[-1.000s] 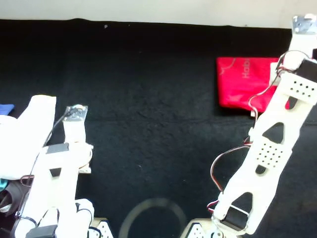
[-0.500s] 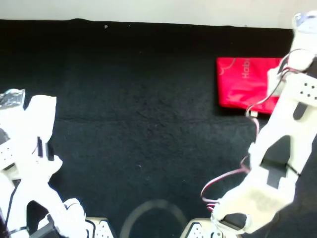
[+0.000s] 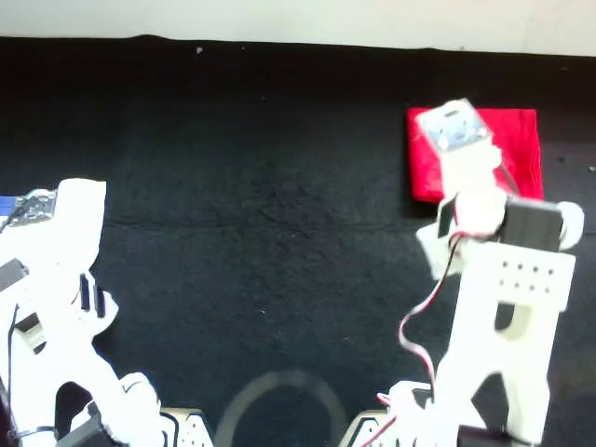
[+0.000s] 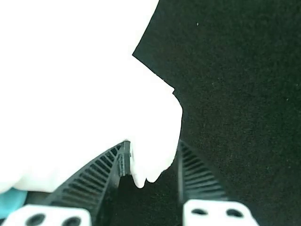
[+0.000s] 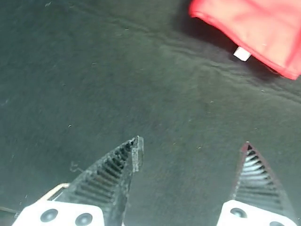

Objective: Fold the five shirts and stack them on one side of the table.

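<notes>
Cloth, soft and likely light: left claw [image 4: 153, 147] seems to be closing on a white shirt [image 4: 70, 84] fold, best gripped at edges; right claw [image 5: 192, 142] gapes, red shirt [image 5: 254, 28] ahead.

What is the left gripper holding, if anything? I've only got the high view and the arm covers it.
Observer: The left gripper has nothing gripped yet; its jaws are closing on a fold of the white shirt.
Operator: And the right one, open or shut?
Observer: The right gripper is open with nothing between its jaws, above the bare black mat.
Operator: Is it over the red shirt?
Observer: No. The red shirt lies ahead of the gripper, and a small white tag sticks out at the shirt's near edge.
</notes>
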